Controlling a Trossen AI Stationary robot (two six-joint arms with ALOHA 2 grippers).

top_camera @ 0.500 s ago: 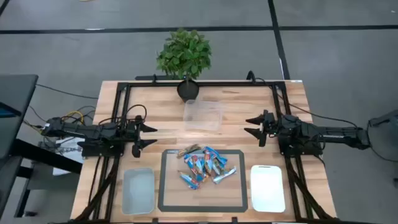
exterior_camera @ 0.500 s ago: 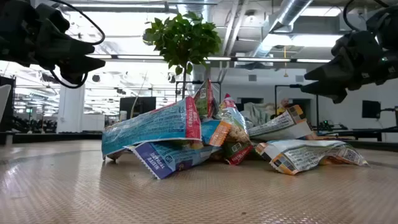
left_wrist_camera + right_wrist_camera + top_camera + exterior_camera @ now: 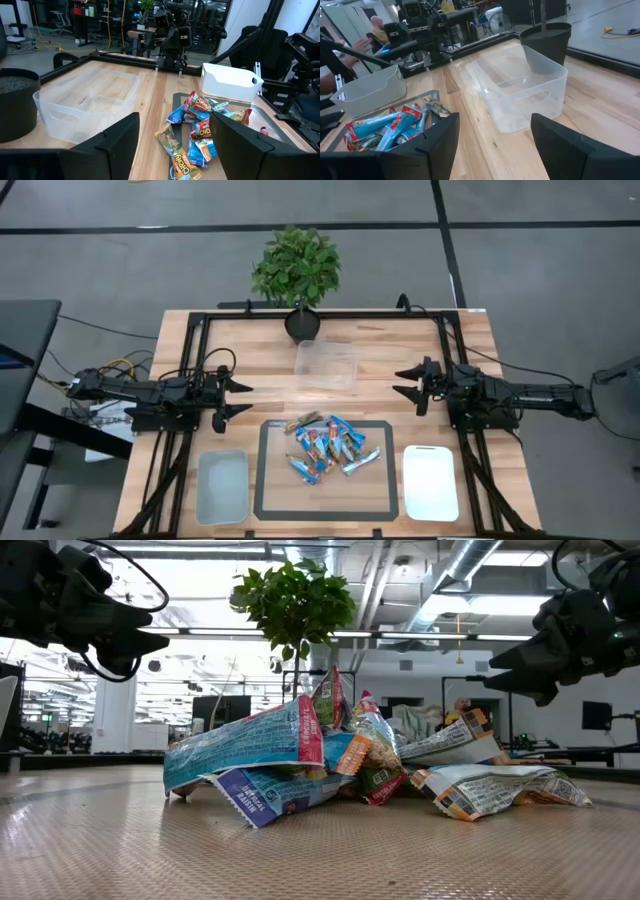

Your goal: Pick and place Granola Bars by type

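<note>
Evidently nothing sorted: bars (image 3: 327,448) piled between left gripper (image 3: 243,401) and right gripper (image 3: 402,383), both spread apart, empty; bins (image 3: 222,486) bare.

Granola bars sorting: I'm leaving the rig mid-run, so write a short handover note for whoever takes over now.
Left gripper: open, empty, at the table's left side.
Right gripper: open, empty, at the right side.
Granola bars: all piled on the dark mat.
Bins: clear bin near the potted plant, grey bin front left, white bin front right; none shows a bar.
Done: nothing.
Left: sort every bar by type.
</note>
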